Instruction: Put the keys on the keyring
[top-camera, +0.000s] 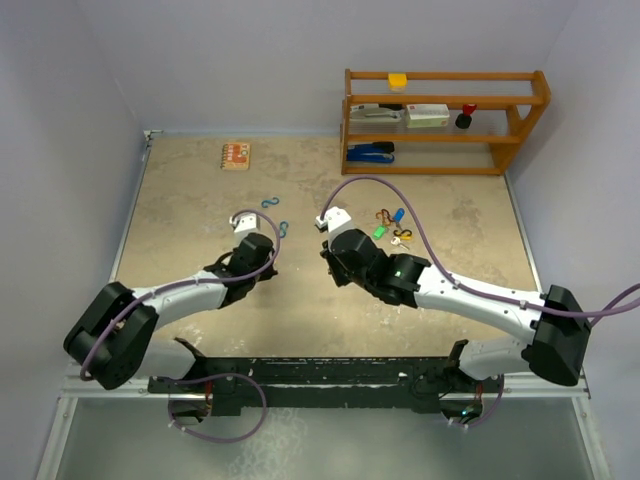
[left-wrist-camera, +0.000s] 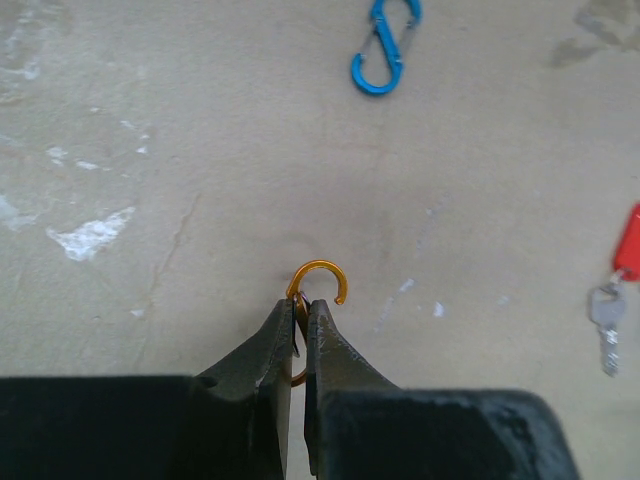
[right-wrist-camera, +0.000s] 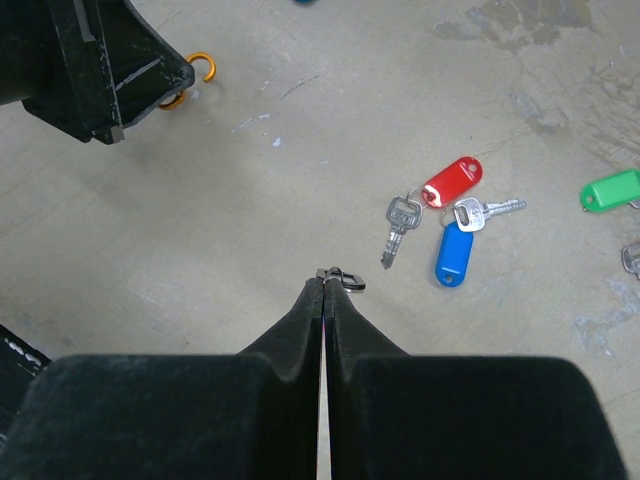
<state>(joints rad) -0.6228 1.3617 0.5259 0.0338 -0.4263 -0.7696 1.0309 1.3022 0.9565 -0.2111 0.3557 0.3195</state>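
What lies around: a blue S-clip (left-wrist-camera: 384, 45) on the stone-look table (top-camera: 190, 230), ahead of the left gripper (left-wrist-camera: 300, 312); a wooden shelf (top-camera: 440, 76) holding a blue stapler (top-camera: 370, 152) at the back right.
Keys (right-wrist-camera: 462, 213): loose on the table right of centre, near the right gripper (right-wrist-camera: 326, 282); the red-tagged key (right-wrist-camera: 452, 182) and blue-tagged key (right-wrist-camera: 455, 253) lie touching.
Hard to make out: the green tag (right-wrist-camera: 610, 190) is cut by the frame edge; a small dark metal bit (right-wrist-camera: 342, 279) sits at the right fingertips, and I cannot tell what it is.
Left gripper: pressed together, pinching an orange S-clip (left-wrist-camera: 320, 275); 1 loop shows, the other is mostly hidden between the fingers.
Right gripper: pressed together; dark bit touching its tips, grip unclear.
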